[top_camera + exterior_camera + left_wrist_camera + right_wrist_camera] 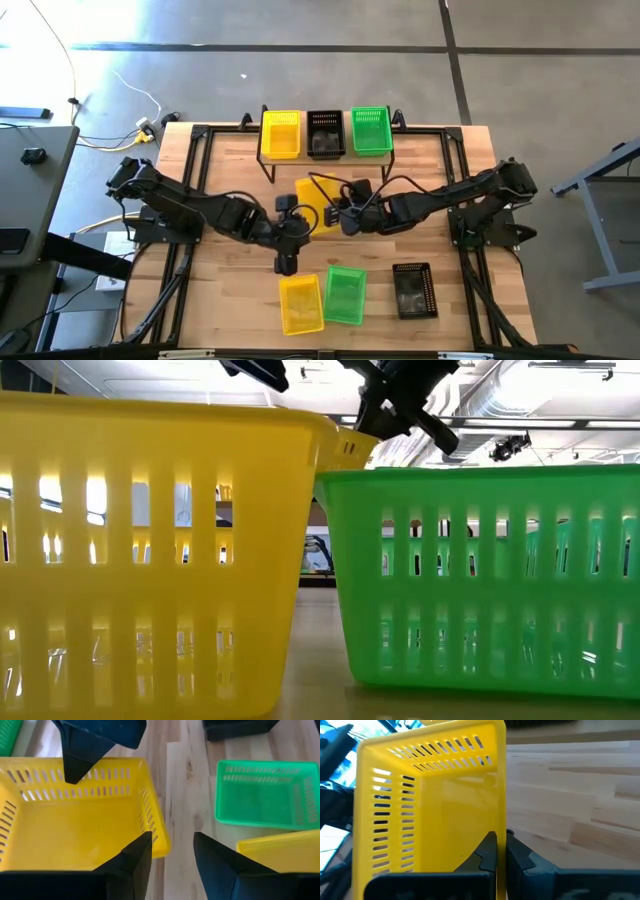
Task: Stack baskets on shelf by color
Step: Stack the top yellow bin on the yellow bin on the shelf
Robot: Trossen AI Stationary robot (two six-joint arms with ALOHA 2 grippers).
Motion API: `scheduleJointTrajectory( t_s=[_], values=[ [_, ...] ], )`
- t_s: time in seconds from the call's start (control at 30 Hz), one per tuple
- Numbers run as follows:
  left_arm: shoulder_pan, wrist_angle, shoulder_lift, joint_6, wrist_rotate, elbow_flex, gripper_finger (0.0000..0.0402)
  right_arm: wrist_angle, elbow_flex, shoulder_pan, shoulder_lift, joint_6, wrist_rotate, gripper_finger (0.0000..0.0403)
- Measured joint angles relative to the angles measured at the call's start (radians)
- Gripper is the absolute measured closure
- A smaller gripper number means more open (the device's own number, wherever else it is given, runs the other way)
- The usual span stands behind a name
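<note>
My right gripper (501, 862) is shut on a yellow basket (312, 203) in mid-table, in front of the shelf (347, 155). In the low view this basket's rim (347, 445) shows above the near baskets. My left gripper (172, 862) stands open at the basket's side toward the table's left, one finger (132, 865) in front of its near corner, with bare wood between the fingers. A yellow (281, 133), a black (326, 133) and a green basket (371, 130) rest on the shelf. My right gripper pinches the rim of the yellow basket's side wall (501, 835) that faces the table's right, one finger inside the basket and one outside. It comes slanting down from the table's right. The basket is lifted off the table, its opening up. Whether my left gripper touches the basket's corner (155, 842), I cannot tell.
Near the table's front edge lie a yellow basket (300, 303), a green one (345, 294) and a black one (413, 290), openings up. Both arms' cables and black frame rails run along the table's sides. Bare wood lies between the shelf and these baskets.
</note>
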Motion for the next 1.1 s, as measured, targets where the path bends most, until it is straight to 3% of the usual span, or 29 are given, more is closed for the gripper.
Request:
scheduleJointTrajectory(
  t_s=[0.33,0.73,1.1],
  values=[
    [0.002,-0.022,0.005,0.134,-0.052,0.0,0.0265,0.095,0.0,-0.007,0.0,-0.01,-0.003,0.0403],
    [0.001,-0.142,0.005,0.134,-0.082,0.001,0.0266,0.179,0.0,0.009,0.0,-0.031,-0.046,0.0403],
    [0.0,-0.149,0.005,0.108,-0.118,0.001,0.0268,0.315,0.0,0.046,0.0,-0.053,-0.072,0.0403]
  ],
)
